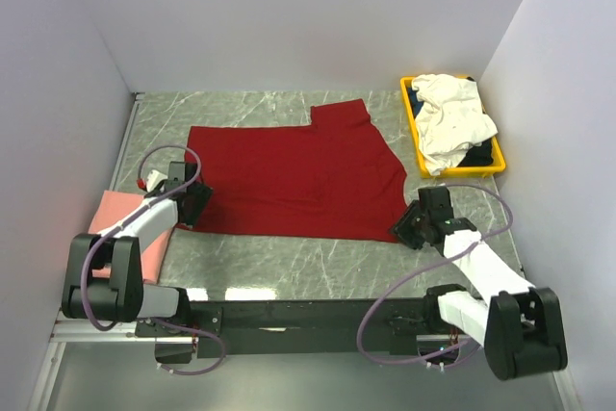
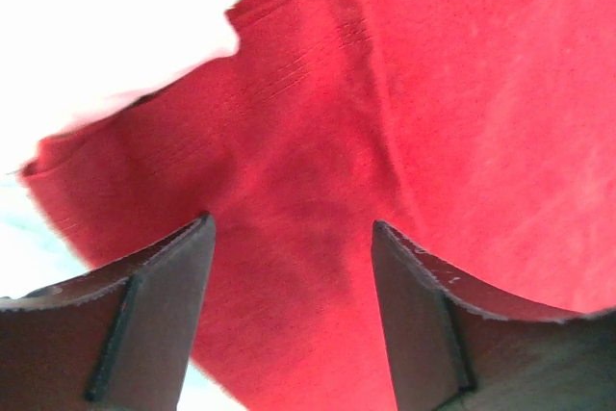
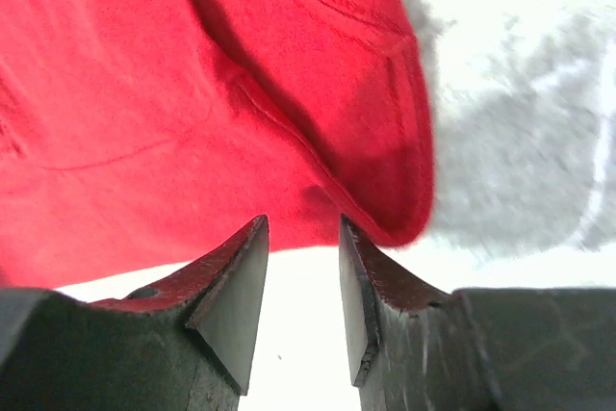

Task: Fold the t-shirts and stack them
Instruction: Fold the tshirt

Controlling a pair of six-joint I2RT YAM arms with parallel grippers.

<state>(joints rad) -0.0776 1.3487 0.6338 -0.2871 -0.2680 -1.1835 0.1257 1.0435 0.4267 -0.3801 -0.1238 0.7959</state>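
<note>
The large dark red t-shirt (image 1: pixel 298 178) lies spread flat in the middle of the table, one sleeve up at the back. My left gripper (image 1: pixel 192 201) is open at its near left corner; the left wrist view shows red cloth (image 2: pixel 404 122) under and between the open jaws. My right gripper (image 1: pixel 408 226) is open at the shirt's near right corner; the red hem (image 3: pixel 385 190) lies just ahead of the fingertips, with nothing between them. The salmon-pink t-shirt (image 1: pixel 114 217) lies folded at the left, partly under my left arm. The white/cream t-shirt (image 1: pixel 452 120) lies crumpled in the yellow bin.
The yellow plastic bin (image 1: pixel 409 115) stands at the back right, with dark cloth under the white shirt. White walls close the table on the left, back and right. Grey marble tabletop (image 1: pixel 308 262) shows in front of the red shirt.
</note>
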